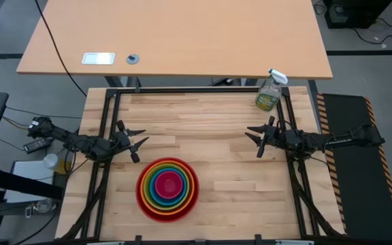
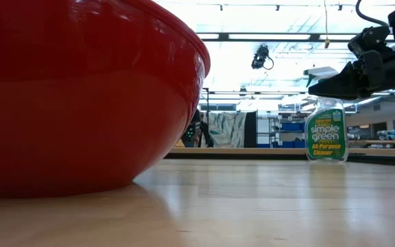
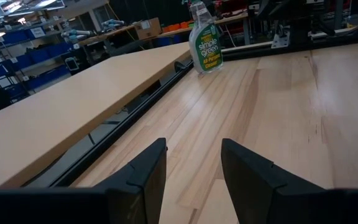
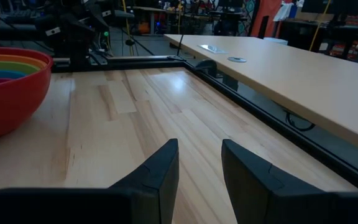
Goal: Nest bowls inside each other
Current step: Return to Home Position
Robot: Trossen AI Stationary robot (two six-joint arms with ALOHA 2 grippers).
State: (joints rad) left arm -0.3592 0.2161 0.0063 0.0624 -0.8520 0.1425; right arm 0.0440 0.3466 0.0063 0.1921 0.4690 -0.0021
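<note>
Several bowls stand nested on the wooden table near its front edge: the red bowl (image 1: 167,190) outermost, then orange, yellow, lime green, blue and pink at the centre (image 1: 168,183). The red bowl's wall fills the left half of the low view (image 2: 81,89), and its base rests on the tabletop. The stack also shows in the right wrist view (image 4: 8,81). My left gripper (image 1: 137,145) hovers open at the table's left side, above and left of the stack. My right gripper (image 1: 256,139) hovers open at the right side. Neither has anything between its fingers (image 3: 194,180) (image 4: 197,177).
A clear spray bottle with a green label (image 1: 269,93) stands at the table's far right corner (image 2: 326,130) (image 3: 205,40). A black frame rail (image 1: 196,90) borders the worktop. Behind it is a larger desk (image 1: 175,34). Bare wood lies between the grippers.
</note>
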